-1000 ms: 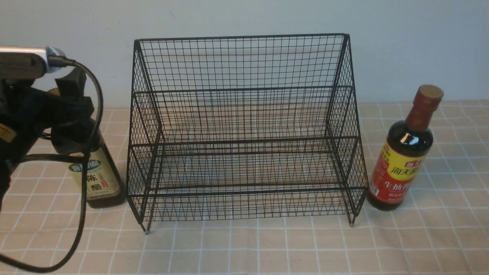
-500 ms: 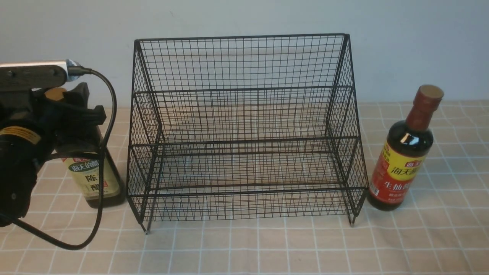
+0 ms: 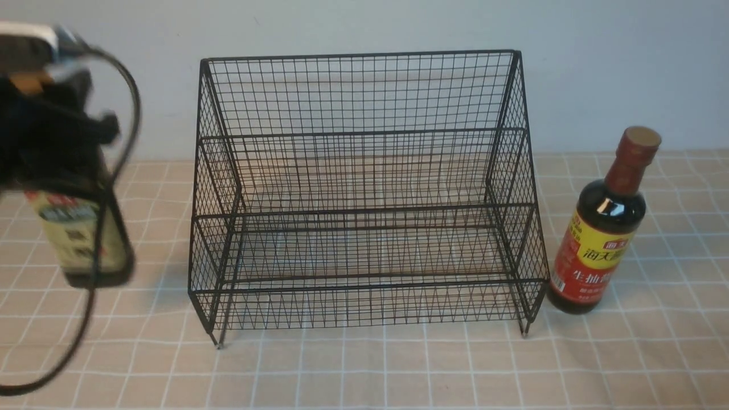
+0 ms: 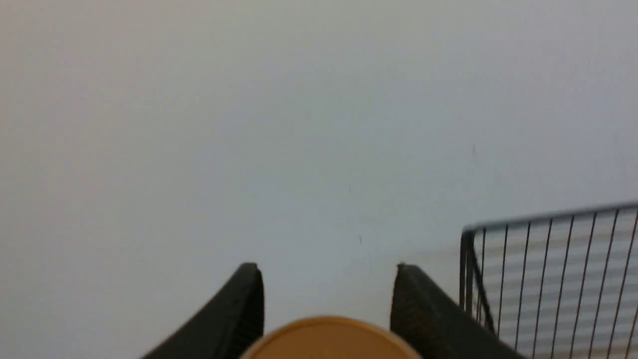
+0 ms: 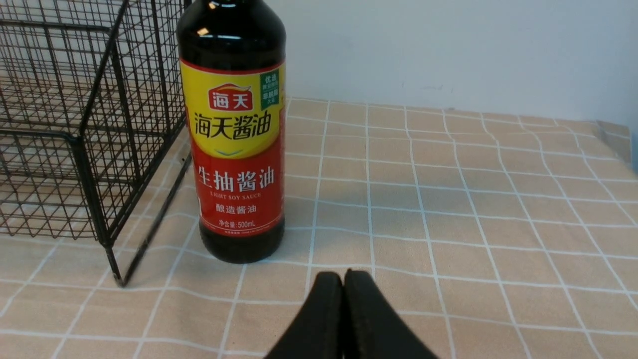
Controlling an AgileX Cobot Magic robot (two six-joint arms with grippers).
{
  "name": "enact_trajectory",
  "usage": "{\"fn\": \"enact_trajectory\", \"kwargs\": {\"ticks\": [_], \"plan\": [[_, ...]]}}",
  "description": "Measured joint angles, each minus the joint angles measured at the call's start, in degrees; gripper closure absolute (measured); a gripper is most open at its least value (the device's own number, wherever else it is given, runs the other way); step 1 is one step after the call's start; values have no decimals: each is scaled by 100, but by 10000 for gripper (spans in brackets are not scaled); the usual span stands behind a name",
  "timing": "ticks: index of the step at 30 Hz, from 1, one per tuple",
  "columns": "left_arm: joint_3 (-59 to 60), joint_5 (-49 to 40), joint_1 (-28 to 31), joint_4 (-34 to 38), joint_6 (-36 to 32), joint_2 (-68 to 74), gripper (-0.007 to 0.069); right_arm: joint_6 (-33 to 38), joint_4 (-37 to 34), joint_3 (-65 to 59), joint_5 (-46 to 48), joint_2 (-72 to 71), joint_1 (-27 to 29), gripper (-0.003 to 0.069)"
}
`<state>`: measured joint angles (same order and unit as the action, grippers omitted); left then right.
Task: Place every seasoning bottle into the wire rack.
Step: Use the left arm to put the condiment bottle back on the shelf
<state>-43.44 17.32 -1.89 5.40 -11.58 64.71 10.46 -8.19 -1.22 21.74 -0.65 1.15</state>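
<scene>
The wire rack point(image 3: 364, 212) is thin black metal, the red-capped bottle point(image 3: 605, 239) glossy, the tablecloth point(image 3: 398, 370) matt cloth.

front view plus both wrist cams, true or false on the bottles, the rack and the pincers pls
1. The wire rack holds no bottle. True.
2. The red-cap bottle lies on its side. False: it stands upright beside the rack.
3. The left pincer grips the gold-cap bottle. True.
4. The right pincer is wide open. False: it is shut and empty.
</scene>
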Motion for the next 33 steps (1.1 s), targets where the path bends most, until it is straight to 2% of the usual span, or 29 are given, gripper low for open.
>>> {"fn": "enact_trajectory", "kwargs": {"ticks": [5, 8, 13, 24, 33], "plan": [[-680, -627, 0, 2, 83, -602, 323, 0, 1, 0, 0, 0, 0, 673], [-1014, -811, -67, 2, 400, -727, 323, 0, 1, 0, 0, 0, 0, 673], [-1227, -845, -564, 2, 702, -676, 323, 0, 1, 0, 0, 0, 0, 673], [-1701, -619, -1683, 6, 768, 476, 323, 0, -4, 0, 0, 0, 0, 673], [-2292, -444, -1872, 19, 768, 1452, 323, 0, -4, 0, 0, 0, 0, 673]]}}
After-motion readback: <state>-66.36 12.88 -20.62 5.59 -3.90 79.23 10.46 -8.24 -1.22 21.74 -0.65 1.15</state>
